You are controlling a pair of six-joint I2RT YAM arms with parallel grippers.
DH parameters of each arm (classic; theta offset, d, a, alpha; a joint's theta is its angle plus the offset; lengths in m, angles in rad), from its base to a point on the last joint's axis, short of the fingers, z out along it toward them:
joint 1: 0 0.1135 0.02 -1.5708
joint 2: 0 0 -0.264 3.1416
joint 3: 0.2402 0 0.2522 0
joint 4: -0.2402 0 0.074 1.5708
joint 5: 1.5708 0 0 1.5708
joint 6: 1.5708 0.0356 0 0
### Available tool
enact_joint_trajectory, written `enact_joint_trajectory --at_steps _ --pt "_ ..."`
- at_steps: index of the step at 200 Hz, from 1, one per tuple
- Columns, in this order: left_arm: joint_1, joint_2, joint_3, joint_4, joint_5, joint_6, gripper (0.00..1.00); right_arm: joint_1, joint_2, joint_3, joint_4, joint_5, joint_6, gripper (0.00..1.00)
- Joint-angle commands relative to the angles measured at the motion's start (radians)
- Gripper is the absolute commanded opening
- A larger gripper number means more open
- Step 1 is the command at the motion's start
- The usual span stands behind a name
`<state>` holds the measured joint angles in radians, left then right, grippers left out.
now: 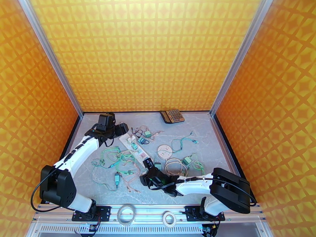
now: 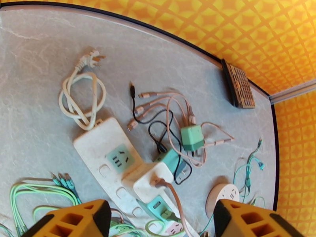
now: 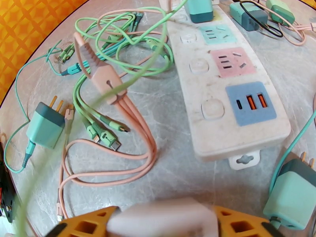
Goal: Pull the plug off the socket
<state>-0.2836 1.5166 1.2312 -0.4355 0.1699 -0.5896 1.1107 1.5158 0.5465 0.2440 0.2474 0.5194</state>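
The white power strip (image 1: 133, 146) is lying diagonally on the surface (image 1: 213, 131) among loose cables (image 1: 118, 158). A white adapter (image 2: 152, 180) with a pink cable (image 2: 175, 202) is sitting plugged into the strip, and a teal plug (image 3: 199, 6) is standing in a socket beside it. The left gripper (image 2: 160, 210) is hanging wide open over this part of the strip and is holding nothing. The right gripper (image 3: 164, 220) is at the near end of the strip with a pale block (image 3: 162, 216), blurred, between its fingers; I cannot tell if they are clamping it. I am judging the adapter to be light, hard and rather smooth plastic, sitting tight on its pins, while the light strip is likely going to lift with it. The best hold is on the two flat sides of the body, not the soft cable, pulling straight out while the other gripper is pressing the strip down.
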Motion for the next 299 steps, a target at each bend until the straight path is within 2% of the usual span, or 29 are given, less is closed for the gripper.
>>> enact_joint_trajectory --at_steps 1,13,49,80,127,158,196,221,247,260,299 --pt "-0.014 -0.031 -0.028 0.021 -0.004 0.030 0.72 0.003 -0.060 -0.013 -0.009 0.037 0.007 0.67" --pt "-0.014 -0.029 -0.036 0.025 -0.005 0.031 0.72 0.003 -0.090 -0.012 -0.035 0.039 -0.005 0.81" --pt "-0.014 -0.015 -0.047 0.034 -0.019 0.033 0.73 0.003 -0.195 0.016 -0.154 0.070 -0.057 0.87" --pt "-0.012 0.011 -0.029 0.033 -0.039 0.042 0.73 0.003 -0.284 0.051 -0.244 0.160 -0.120 0.98" --pt "0.023 0.085 0.000 0.053 -0.040 0.043 0.72 -0.037 -0.235 0.197 -0.336 0.208 -0.216 0.98" --pt "0.046 0.140 0.009 0.072 -0.040 0.040 0.61 -0.134 -0.121 0.305 -0.337 0.137 -0.261 0.98" --pt "0.067 0.217 0.032 0.089 -0.041 0.039 0.39 -0.206 0.076 0.480 -0.361 0.072 -0.351 0.75" --pt "0.068 0.267 0.049 0.098 -0.033 0.042 0.25 -0.261 0.174 0.559 -0.353 -0.009 -0.349 0.61" --pt "0.068 0.308 0.056 0.113 -0.010 0.039 0.17 -0.309 0.252 0.630 -0.352 -0.087 -0.326 0.57" --pt "0.068 0.324 0.055 0.124 0.008 0.037 0.10 -0.328 0.282 0.653 -0.344 -0.121 -0.316 0.56" --pt "0.067 0.368 0.051 0.141 0.039 0.025 0.08 -0.362 0.360 0.712 -0.341 -0.189 -0.294 0.53"
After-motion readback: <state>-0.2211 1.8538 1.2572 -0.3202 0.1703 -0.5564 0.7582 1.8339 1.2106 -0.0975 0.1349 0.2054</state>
